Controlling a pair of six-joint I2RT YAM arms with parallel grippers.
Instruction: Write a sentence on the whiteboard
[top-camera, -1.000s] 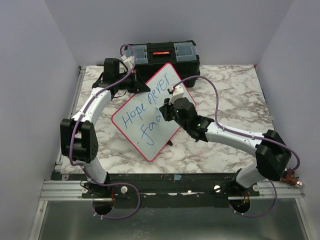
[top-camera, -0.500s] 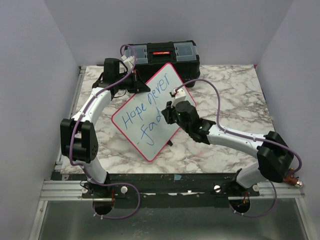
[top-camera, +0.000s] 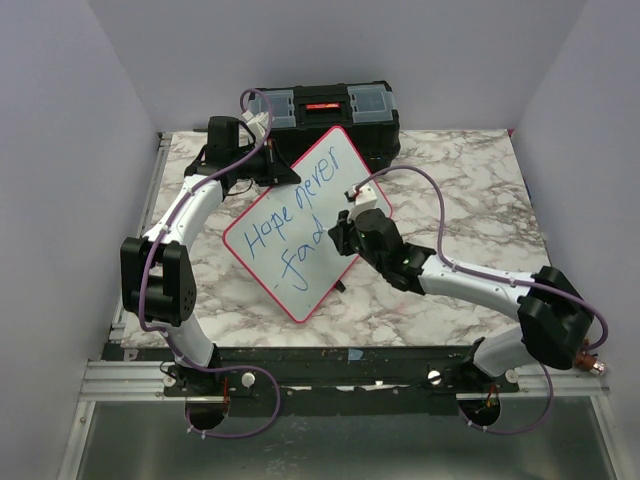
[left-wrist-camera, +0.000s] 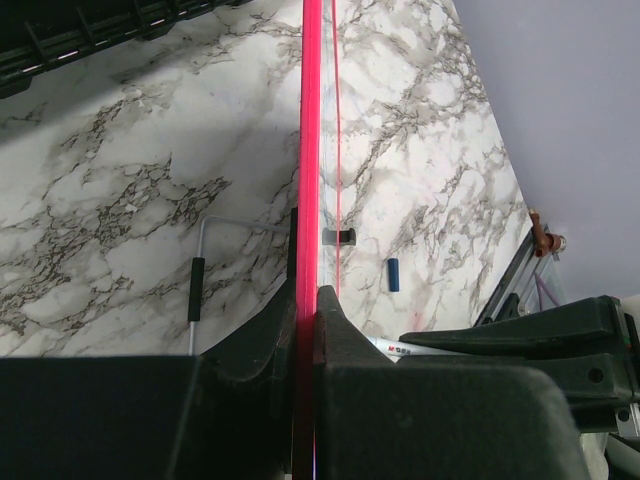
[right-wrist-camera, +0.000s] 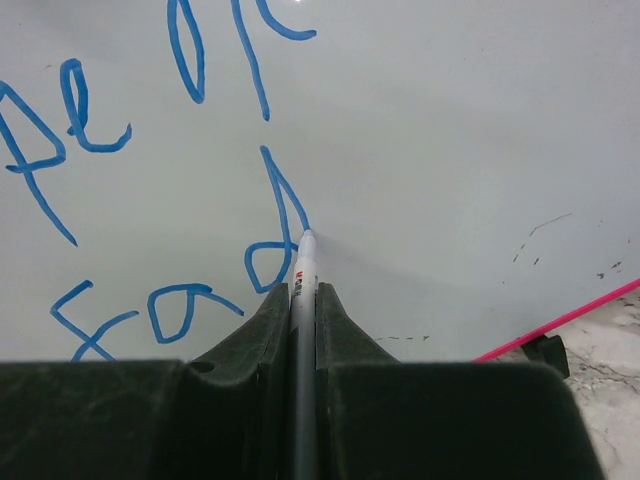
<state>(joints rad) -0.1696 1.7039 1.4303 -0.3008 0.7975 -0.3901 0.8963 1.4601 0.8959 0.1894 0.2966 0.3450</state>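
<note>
The whiteboard (top-camera: 300, 225), white with a red-pink frame, stands tilted on the marble table and carries blue writing "Hope never fad". My left gripper (top-camera: 272, 172) is shut on its upper left edge; the left wrist view shows the red frame (left-wrist-camera: 309, 150) edge-on between the closed fingers. My right gripper (top-camera: 335, 232) is shut on a white marker (right-wrist-camera: 303, 270). The marker's tip touches the board at the foot of the letter "d" (right-wrist-camera: 275, 235). The board's lower edge (right-wrist-camera: 560, 320) shows at the right of the right wrist view.
A black toolbox (top-camera: 325, 112) stands behind the board at the table's back edge. A blue marker cap (left-wrist-camera: 393, 274) and a thin metal rod with a black grip (left-wrist-camera: 196, 290) lie on the marble (left-wrist-camera: 120, 200).
My right gripper has slid down the board with the marker, drawing the stem of the "d". The left arm and the board have not moved.
</note>
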